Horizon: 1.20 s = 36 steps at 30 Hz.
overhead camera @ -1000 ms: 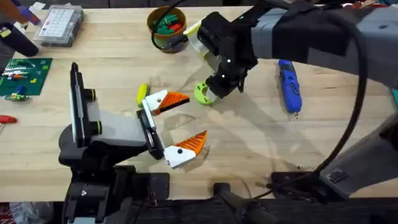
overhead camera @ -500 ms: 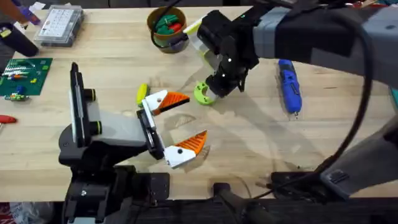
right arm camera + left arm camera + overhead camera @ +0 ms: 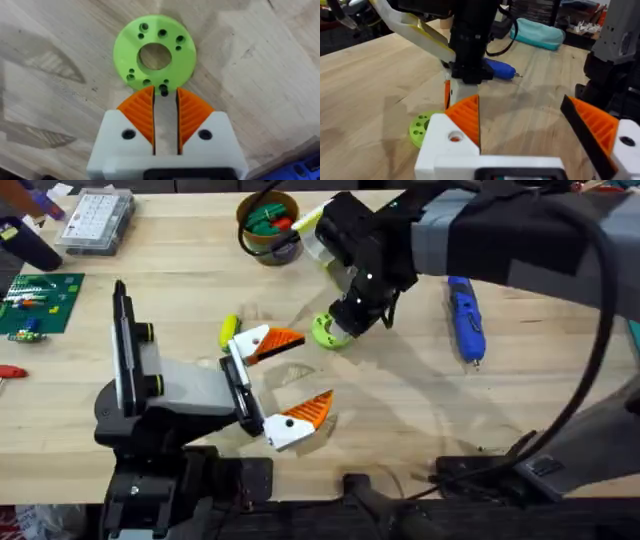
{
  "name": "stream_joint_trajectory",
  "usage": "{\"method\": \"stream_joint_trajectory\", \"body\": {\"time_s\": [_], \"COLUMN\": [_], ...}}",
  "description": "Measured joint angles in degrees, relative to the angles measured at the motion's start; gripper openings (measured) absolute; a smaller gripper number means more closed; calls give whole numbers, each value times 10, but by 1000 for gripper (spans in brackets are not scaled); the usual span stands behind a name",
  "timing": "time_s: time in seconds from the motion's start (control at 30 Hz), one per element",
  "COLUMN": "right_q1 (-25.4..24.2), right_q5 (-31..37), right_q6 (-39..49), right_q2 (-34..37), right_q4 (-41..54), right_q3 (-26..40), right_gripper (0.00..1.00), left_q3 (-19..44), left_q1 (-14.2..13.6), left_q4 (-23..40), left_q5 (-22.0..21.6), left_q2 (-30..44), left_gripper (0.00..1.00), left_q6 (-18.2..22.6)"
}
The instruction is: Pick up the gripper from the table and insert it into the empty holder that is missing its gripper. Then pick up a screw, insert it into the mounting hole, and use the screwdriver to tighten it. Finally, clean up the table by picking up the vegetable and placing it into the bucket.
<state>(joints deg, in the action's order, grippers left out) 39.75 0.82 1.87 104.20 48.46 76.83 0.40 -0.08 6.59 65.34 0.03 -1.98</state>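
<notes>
Right gripper (image 3: 165,98): white fingers with orange ribbed pads (image 3: 140,112) drawn in to a narrow slot, nothing pinched at the tips. The tips sit at the near rim of a flat lime-green plastic ring with a large centre hole and several small holes (image 3: 154,53), which lies flat on the large light wooden tabletop with visible grain (image 3: 260,65). Whether a screw is in one of the rim holes cannot be told.

Overhead view: right gripper (image 3: 343,325) hangs from the black wrist of the right arm, which reaches in across the middle; the green ring (image 3: 326,332) is just beside it (partly covered by the wrist).

Left gripper (image 3: 286,376): jaws spread wide, holding nothing, well above the table (image 3: 420,420) near the middle, just short of the ring. In the left wrist view the left finger partly hides the ring (image 3: 422,130), with the right arm's wrist standing over it.

Blue pen-shaped electric screwdriver with black details and a thin metal tip (image 3: 465,319) lies flat on the table to the right of the ring, apart from both grippers.

Small round orange-brown cup with a dark blue label (image 3: 268,227) stands at the far edge, behind the ring; green and red pieces (image 3: 270,219) sit inside it.

A clear plastic compartment box (image 3: 94,221) sits at the far left; a green circuit board (image 3: 37,304) lies nearer, on the left edge.
</notes>
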Motion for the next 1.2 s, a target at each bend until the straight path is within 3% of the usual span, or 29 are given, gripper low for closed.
{"method": "stream_joint_trajectory", "body": {"time_s": [1.2], "right_q1": [2], "right_q5": [0], "right_q6": [0], "right_q2": [16], "right_q4": [-10], "right_q3": [-3], "right_gripper": [122], "left_q3": [0], "left_q1": [0], "left_q4": [0], "left_q5": [0], "left_q2": [0], "left_gripper": [986], "left_q6": [0]}}
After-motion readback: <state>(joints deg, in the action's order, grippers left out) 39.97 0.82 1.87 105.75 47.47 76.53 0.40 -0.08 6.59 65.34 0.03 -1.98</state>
